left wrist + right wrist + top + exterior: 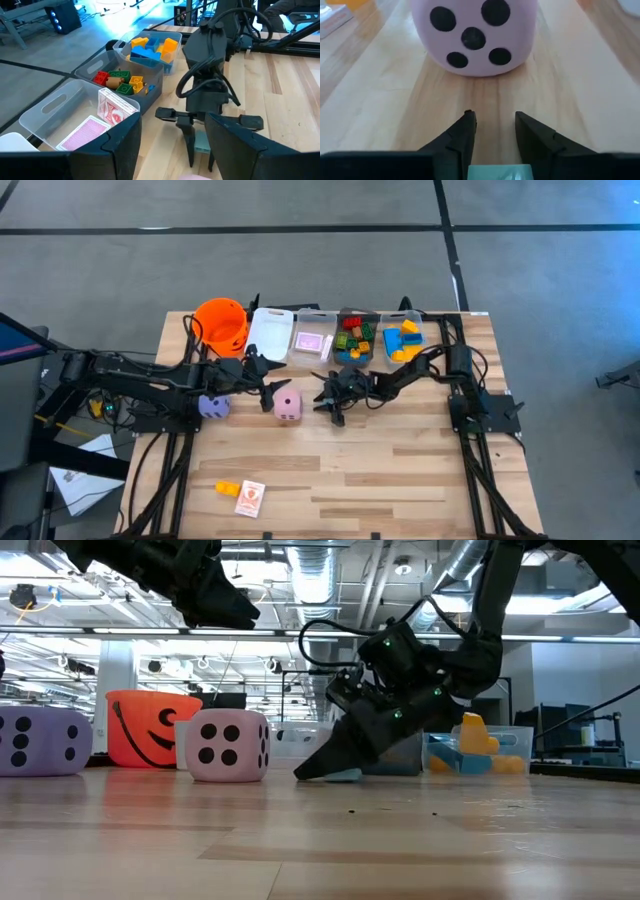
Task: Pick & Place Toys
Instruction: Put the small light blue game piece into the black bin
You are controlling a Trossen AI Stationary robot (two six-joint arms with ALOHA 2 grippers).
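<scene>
1. Handling: small teal brick [500, 172] of hard plastic; judged light, stiff and smooth-sided, so liable to slip or tip if pinched off-centre. Not fragile.
2. Hold: best taken across two opposite flat sides, low on the body and square to the pads.
3. Position: lies flat on the worktop [400, 470], about midway between the left and right edges and toward the far edge, just in front of the row of bins [340, 315]. Pink die [473, 35] near it on the left side, apart from it.
4. Relation to the end effector: sits deep between the fingers of the right gripper [495, 117], tips down at the wood.
5. State, right: narrow, closed about the teal brick; appears to touch both fingers, though firmness of grip not clear from the wrist view.
6. State, left: left gripper [172, 125] held above the wood beside the pink die, wide and empty.
</scene>
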